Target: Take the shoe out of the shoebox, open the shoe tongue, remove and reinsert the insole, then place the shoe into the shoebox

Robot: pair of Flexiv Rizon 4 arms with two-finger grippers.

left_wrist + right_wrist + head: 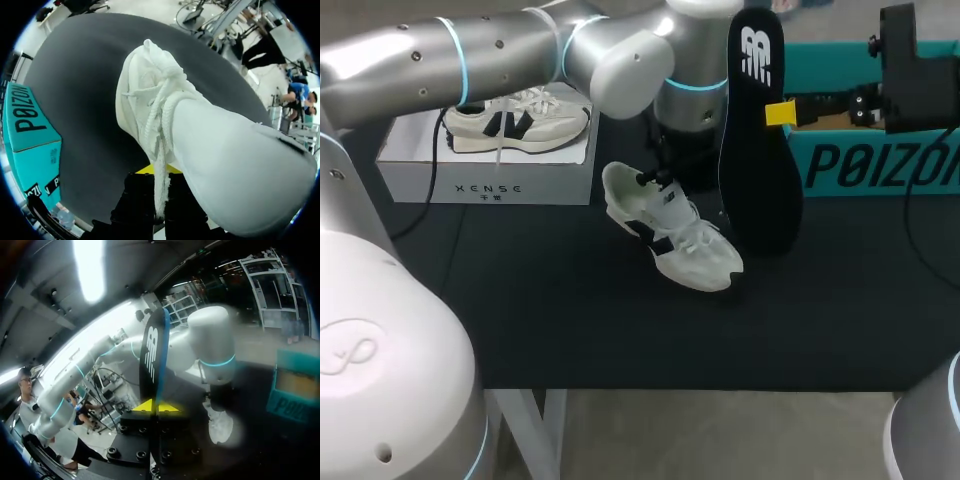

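Shoe [672, 238], white with dark panels, is lying on tabletop [570, 320] near teal shoebox [880, 165]. Right claw [780, 112] is clamping black insole [760, 170] upright. Left claw [654, 179] is sitting at the heel, its grip closed on the shoe.

White shoe [670, 235] soft woven cloth with smooth dark panels, insole [758, 140] beside it matt black foam, table [570, 330] under it matt black, shoebox [880, 165] behind it smooth teal card, left arm [470, 60] above it glossy silver

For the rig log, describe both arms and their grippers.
Left arm and right arm: rounded silver-grey links, light-blue rings at joints, small dark dots on the left one. Left gripper and right gripper: black bodies, yellow fingertips.
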